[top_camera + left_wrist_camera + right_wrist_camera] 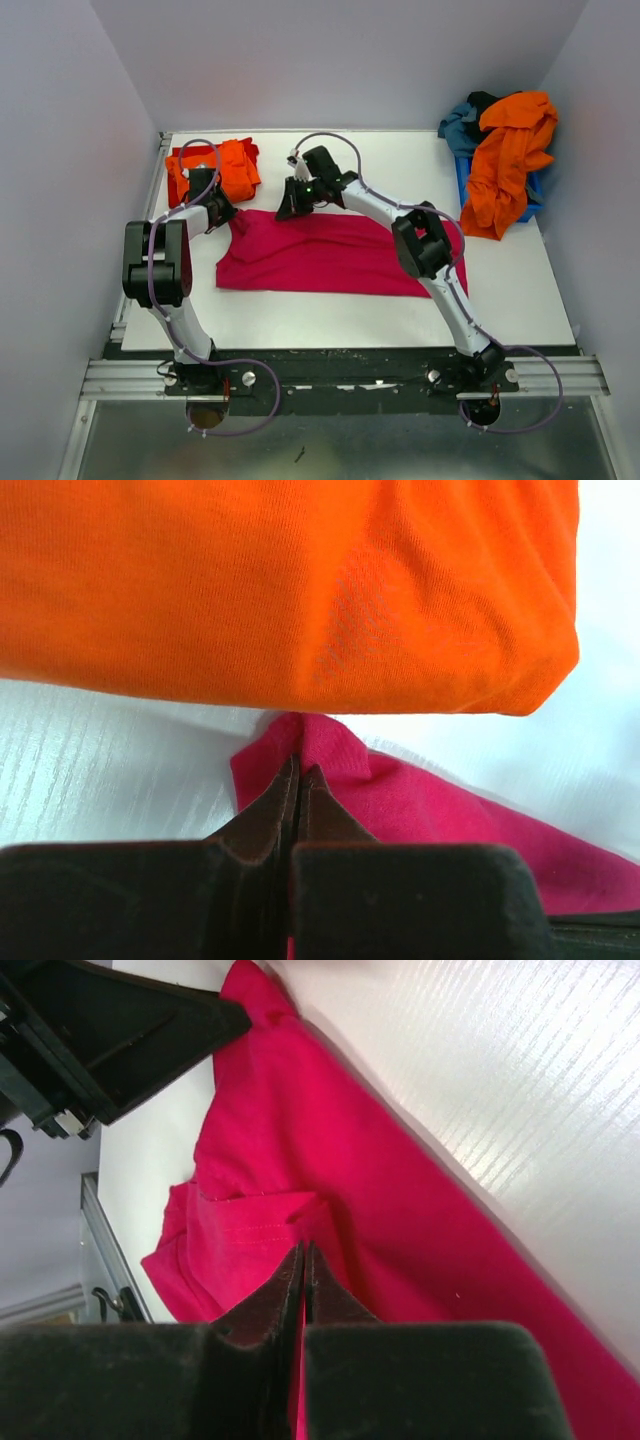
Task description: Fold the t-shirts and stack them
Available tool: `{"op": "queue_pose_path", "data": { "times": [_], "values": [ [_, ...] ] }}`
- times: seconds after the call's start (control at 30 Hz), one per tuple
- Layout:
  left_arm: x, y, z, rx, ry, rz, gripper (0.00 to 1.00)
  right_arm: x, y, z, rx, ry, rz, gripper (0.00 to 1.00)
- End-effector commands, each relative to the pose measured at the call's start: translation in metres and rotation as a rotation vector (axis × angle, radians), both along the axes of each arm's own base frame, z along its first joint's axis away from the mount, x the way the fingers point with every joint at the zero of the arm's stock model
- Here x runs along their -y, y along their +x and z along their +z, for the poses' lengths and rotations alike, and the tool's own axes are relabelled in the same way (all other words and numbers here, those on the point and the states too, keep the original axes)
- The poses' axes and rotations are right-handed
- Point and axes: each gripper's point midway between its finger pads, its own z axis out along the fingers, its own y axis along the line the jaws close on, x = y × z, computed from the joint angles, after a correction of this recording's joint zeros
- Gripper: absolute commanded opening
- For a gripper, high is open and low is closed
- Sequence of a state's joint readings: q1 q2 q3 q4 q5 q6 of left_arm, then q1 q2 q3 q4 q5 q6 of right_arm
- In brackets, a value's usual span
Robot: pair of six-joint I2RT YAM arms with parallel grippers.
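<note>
The left gripper [298,765] pinches the pink tee [330,255] at its far-left corner, just beside the folded orange tee [300,580]. The right gripper [303,1252] pinches its far edge. The tee lies mid-surface [400,165]. I'd lift both ends together, keeping the edge taut, and fold towards the near side. How many layers each pinch holds is hidden.

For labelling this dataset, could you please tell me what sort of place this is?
Probably a lab robot cell: a white table boxed in by plain walls, with two arms bolted to an aluminium rail.
</note>
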State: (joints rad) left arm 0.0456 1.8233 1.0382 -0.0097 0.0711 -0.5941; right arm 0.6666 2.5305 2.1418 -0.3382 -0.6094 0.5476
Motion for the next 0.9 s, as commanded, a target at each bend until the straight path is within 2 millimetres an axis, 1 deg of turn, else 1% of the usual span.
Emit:
{"op": "queue_pose_path", "data": {
  "times": [0.0, 0.03, 0.33, 0.37, 0.4, 0.43, 0.5, 0.53, 0.6, 0.77, 0.87],
  "values": [
    [-0.006, 0.004, -0.001, -0.01, 0.017, -0.006, 0.0, 0.0, -0.014, 0.006, -0.01, 0.018, 0.037, 0.03],
    [-0.006, 0.004, -0.001, -0.007, 0.02, -0.008, 0.0, 0.003, -0.017, 0.007, -0.007, 0.015, 0.039, 0.01],
    [-0.013, 0.004, 0.004, -0.008, 0.053, 0.002, 0.0, 0.021, -0.037, 0.014, 0.011, 0.002, 0.044, 0.01],
    [-0.013, 0.005, 0.004, -0.006, 0.055, 0.001, 0.0, 0.023, -0.037, 0.015, 0.019, 0.001, 0.038, 0.04],
    [-0.014, 0.005, 0.004, -0.008, 0.053, 0.002, 0.0, 0.025, -0.036, 0.015, 0.03, -0.005, 0.029, 0.13],
    [-0.013, 0.005, 0.004, -0.006, 0.053, 0.0, 0.0, 0.025, -0.035, 0.015, 0.036, -0.008, 0.026, 0.2],
    [-0.013, 0.005, 0.004, -0.004, 0.052, -0.001, 0.0, 0.024, -0.033, 0.016, 0.046, -0.009, 0.03, 0.2],
    [-0.013, 0.005, 0.005, -0.001, 0.053, -0.001, 0.0, 0.023, -0.03, 0.016, 0.051, -0.015, 0.024, 0.23],
    [-0.012, 0.004, 0.005, -0.001, 0.05, -0.003, 0.0, 0.021, -0.023, 0.015, 0.065, -0.025, 0.012, 0.33],
    [-0.012, 0.005, 0.008, 0.005, 0.051, -0.003, 0.0, 0.016, -0.004, 0.005, 0.083, -0.072, -0.016, 0.34],
    [-0.011, 0.005, 0.007, 0.008, 0.046, -0.002, 0.0, 0.013, 0.005, 0.003, 0.099, -0.079, -0.029, 0.36]
  ]
}}
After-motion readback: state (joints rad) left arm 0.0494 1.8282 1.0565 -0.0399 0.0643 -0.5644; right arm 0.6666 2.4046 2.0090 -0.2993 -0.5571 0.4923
